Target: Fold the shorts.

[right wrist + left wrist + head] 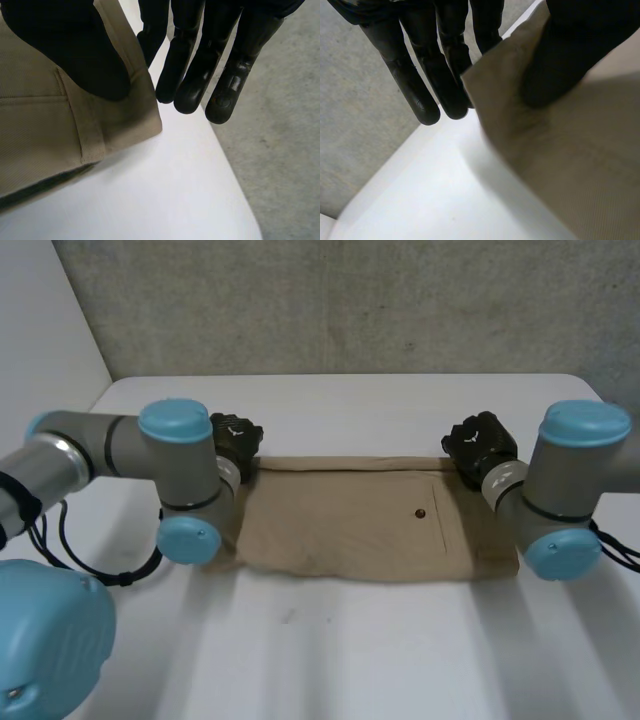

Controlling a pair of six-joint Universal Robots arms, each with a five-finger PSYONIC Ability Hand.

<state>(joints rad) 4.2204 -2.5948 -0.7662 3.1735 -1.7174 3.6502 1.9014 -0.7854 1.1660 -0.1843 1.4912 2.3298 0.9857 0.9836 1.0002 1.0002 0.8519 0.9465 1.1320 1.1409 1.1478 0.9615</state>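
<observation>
Table: the white tabletop (350, 660) lies bare in front of both arms.
Shorts: the tan woven shorts (340, 530) lie flat in a long rectangle between the two hands. The far edge runs straight from one hand to the other. At the right thumb a dark gap shows between layers, so I judge the cloth is already doubled once.
Button: a small dark round button (420, 512) sits inside a stitched pocket outline, nearer the right hand.
Left hand: the black left hand (235, 440) sits at the far corner on its side. Its thumb (555, 60) is down on top of the cloth. The fingers are straight and spread, with the corner tip lying against one of them, and the hand is nearly closed, pinching the corner.
Right hand: the black right hand (480, 445) is the mirror of it. Its thumb (75, 50) presses the corner by the hem, and its fingers are closed under it, gripping it.
Handling: the cloth looks light, soft and floppy. It should sag between the hands, and the layers may slide apart.
Where to take hold: I'd keep hold of these two far corners, pinching through every layer under the thumbs.
</observation>
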